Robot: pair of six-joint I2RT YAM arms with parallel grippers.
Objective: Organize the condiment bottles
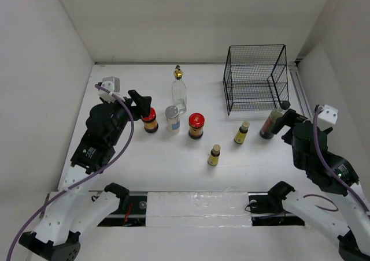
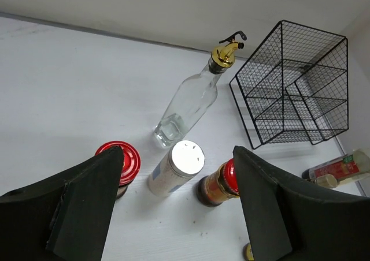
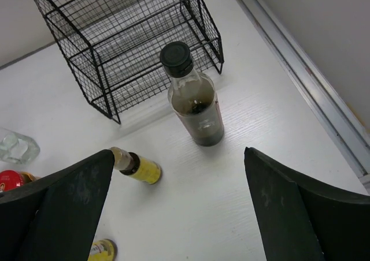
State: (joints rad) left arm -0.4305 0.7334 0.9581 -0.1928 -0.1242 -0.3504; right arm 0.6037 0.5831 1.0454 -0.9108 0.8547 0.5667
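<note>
All the bottles stand on the white table. The tall clear gold-capped bottle [image 1: 179, 93] is at the back, with a red-lidded jar [image 1: 150, 121], the silver-lidded shaker [image 1: 172, 119] and a second red-lidded jar [image 1: 196, 125] in a row before it. Two tiny yellow bottles [image 1: 241, 133] [image 1: 214, 155] stand to the right. The dark black-capped bottle [image 1: 270, 122] stands by the basket. My left gripper [image 1: 141, 102] is open and empty high above the table. My right gripper [image 1: 285, 115] is open and empty beside the dark bottle [image 3: 193, 102].
A black wire basket [image 1: 257, 79] stands at the back right, also seen in the right wrist view [image 3: 127, 36] just behind the dark bottle. White walls close the left, back and right sides. A metal rail [image 1: 298, 85] runs along the right wall.
</note>
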